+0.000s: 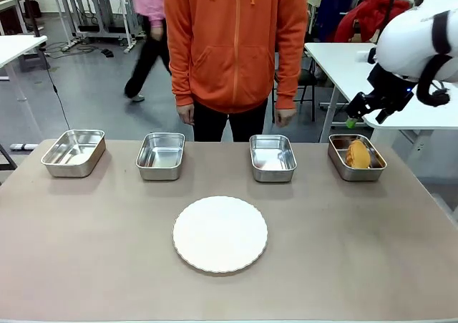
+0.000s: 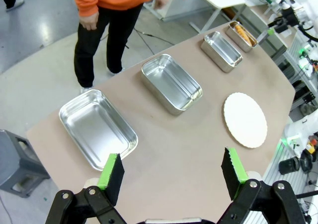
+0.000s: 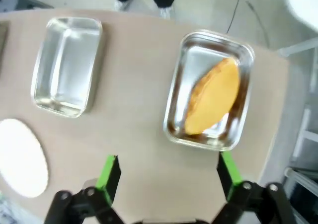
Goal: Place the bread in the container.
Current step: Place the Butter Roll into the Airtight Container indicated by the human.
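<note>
Bread lies inside the container just ahead of the right gripper, whose jaws stand wide and empty; it looks light, soft and flaky, best pinched gently across its thick middle.

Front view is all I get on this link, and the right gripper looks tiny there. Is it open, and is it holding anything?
Observer: The right gripper is open and holds nothing; its wrist view shows both green pads apart.
Operator: And the bread?
Observer: The bread lies diagonally inside the container, with bare metal showing at the corners.
Operator: What about the left gripper?
Observer: The left gripper is open too, above the table's left end near the leftmost pan.
</note>
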Controlling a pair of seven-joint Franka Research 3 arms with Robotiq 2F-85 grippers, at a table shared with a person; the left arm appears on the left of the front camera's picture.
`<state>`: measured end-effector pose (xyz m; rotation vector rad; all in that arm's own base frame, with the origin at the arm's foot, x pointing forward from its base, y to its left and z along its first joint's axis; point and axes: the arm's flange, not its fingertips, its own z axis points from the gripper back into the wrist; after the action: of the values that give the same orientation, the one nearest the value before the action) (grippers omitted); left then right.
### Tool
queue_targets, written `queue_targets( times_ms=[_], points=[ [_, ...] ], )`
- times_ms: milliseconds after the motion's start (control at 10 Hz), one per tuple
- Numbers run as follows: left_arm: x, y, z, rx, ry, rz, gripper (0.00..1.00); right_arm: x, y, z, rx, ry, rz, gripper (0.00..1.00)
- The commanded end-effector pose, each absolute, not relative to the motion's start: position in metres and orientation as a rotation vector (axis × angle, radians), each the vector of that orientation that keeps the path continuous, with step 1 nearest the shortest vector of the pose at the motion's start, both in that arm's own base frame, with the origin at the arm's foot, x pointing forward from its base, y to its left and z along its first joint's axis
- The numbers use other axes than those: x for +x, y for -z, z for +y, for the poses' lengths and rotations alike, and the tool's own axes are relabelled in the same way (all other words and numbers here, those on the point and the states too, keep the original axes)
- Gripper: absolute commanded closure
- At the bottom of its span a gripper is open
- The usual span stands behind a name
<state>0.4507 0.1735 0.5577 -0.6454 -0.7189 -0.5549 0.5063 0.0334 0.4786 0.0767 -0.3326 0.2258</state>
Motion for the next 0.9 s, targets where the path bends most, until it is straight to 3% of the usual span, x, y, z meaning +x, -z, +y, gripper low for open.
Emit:
queue_targets(
  times_ms=[0, 500, 800],
  points=[
    [0.45, -0.557, 0.174, -0.654, 0.566, -0.729, 0.0, 0.462, -0.48, 0.062, 0.058, -0.219, -0.287, 0.0],
    [0.45, -0.557, 0.174, -0.654, 0.566, -0.729, 0.0, 0.386, -0.472, 0.113, 0.019, -0.203, -0.253, 0.0],
    [0.45, -0.557, 0.174, -0.654, 0.566, -0.729, 0.0, 0.377, -0.457, 0.111, 0.041, -0.221, -0.252, 0.0]
  ],
)
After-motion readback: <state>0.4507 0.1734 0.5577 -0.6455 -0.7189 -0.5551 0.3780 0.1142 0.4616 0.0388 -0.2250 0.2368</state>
